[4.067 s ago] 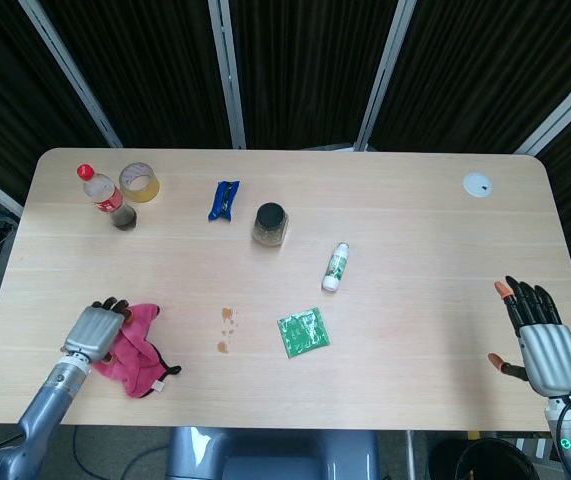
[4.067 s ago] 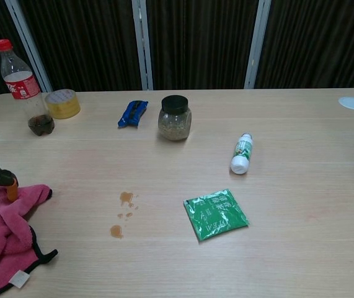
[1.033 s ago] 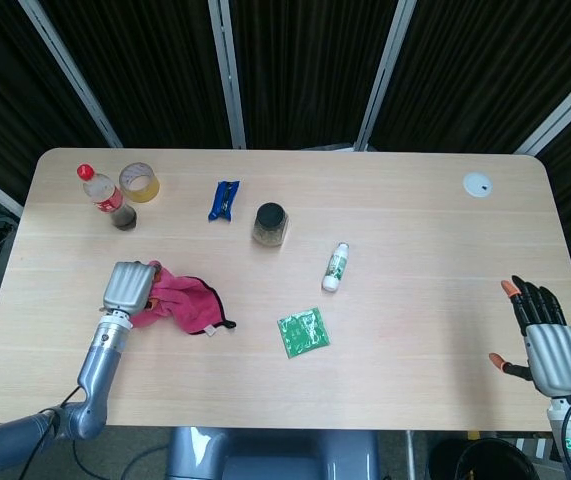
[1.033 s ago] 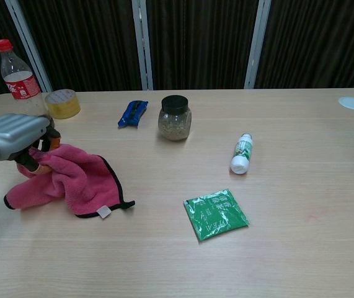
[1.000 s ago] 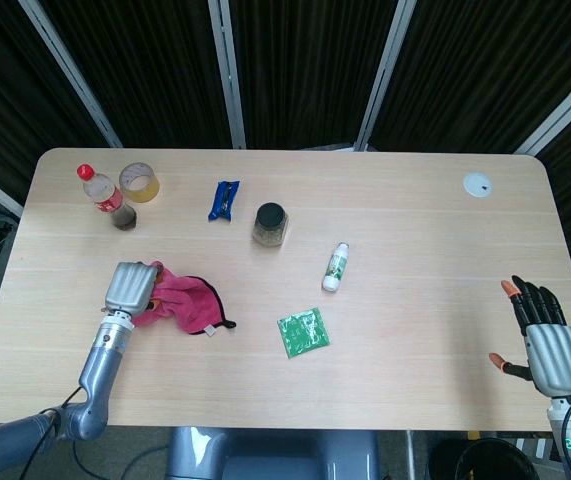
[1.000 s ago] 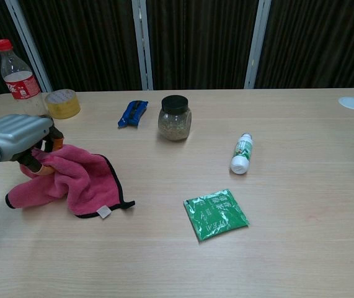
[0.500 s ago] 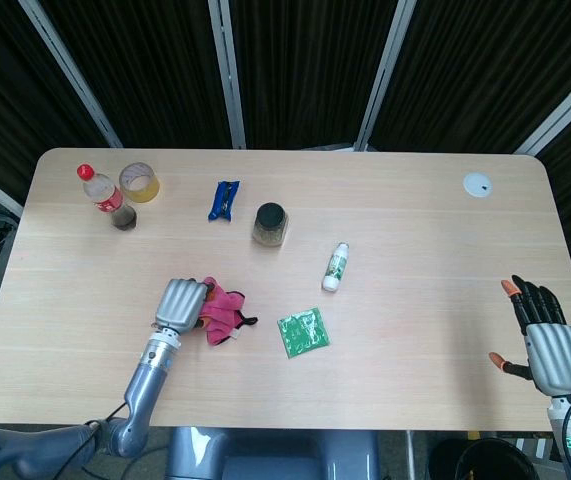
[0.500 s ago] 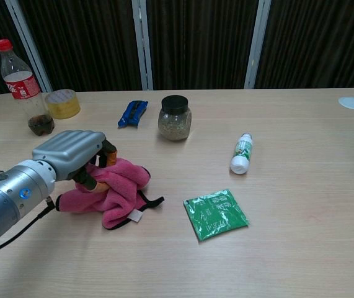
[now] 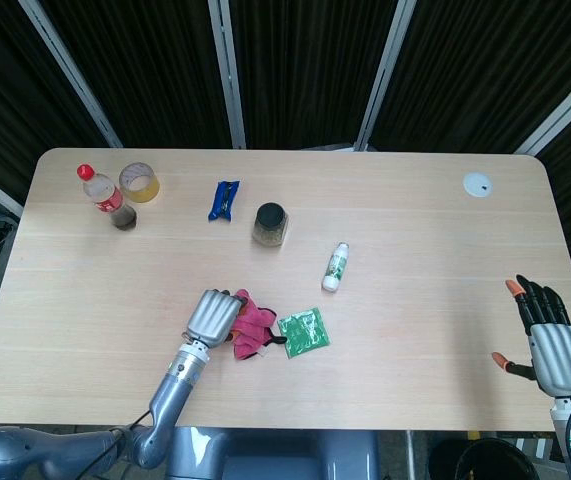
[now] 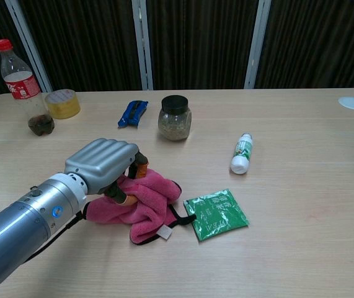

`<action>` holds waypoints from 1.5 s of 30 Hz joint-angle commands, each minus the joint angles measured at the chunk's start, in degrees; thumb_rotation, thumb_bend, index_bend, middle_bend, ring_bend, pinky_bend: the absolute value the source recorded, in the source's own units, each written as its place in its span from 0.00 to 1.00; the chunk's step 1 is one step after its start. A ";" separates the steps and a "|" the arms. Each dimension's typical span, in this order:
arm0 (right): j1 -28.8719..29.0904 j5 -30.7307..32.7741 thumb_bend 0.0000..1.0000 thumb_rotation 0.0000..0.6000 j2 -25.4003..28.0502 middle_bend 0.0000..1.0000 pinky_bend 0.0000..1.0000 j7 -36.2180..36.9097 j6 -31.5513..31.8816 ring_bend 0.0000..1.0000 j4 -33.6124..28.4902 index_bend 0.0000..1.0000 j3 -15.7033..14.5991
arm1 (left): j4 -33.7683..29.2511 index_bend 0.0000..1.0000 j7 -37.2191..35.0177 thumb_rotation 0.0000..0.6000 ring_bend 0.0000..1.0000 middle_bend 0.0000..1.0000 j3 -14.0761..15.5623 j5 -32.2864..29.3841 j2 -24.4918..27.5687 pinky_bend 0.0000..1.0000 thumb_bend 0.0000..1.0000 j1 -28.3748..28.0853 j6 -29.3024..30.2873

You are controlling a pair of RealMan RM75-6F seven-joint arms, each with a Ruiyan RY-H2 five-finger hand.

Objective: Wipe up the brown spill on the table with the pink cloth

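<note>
My left hand [image 9: 213,316] [image 10: 105,165] grips the bunched pink cloth [image 9: 252,326] [image 10: 141,203] and presses it on the table at front centre. The cloth's right edge touches the green packet [image 9: 304,331] [image 10: 216,213]. No brown spill shows in either view; the cloth and hand cover the spot where it lay. My right hand [image 9: 550,342] hangs at the table's right front corner, fingers spread and holding nothing; it shows only in the head view.
A cola bottle [image 9: 106,195] [image 10: 23,87] and a tape roll [image 9: 139,182] [image 10: 62,103] stand at the back left. A blue wrapper [image 9: 224,200] [image 10: 132,113], a dark-lidded jar [image 9: 270,224] [image 10: 175,117] and a small lying white bottle [image 9: 336,267] [image 10: 242,153] sit mid-table. A white disc [image 9: 477,184] [image 10: 352,102] lies at back right.
My left hand has dragged the pink cloth rightward across the table, from the left side over the spill's spot up against the green packet. The right hand stayed still.
</note>
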 commanded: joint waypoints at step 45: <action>-0.05 -0.06 0.00 1.00 -0.18 0.00 0.03 -1.79 -0.01 0.00 -0.22 0.00 -0.03 | -4.31 0.12 -13.23 1.00 0.00 0.00 -4.35 -3.73 28.16 0.11 0.03 8.28 0.58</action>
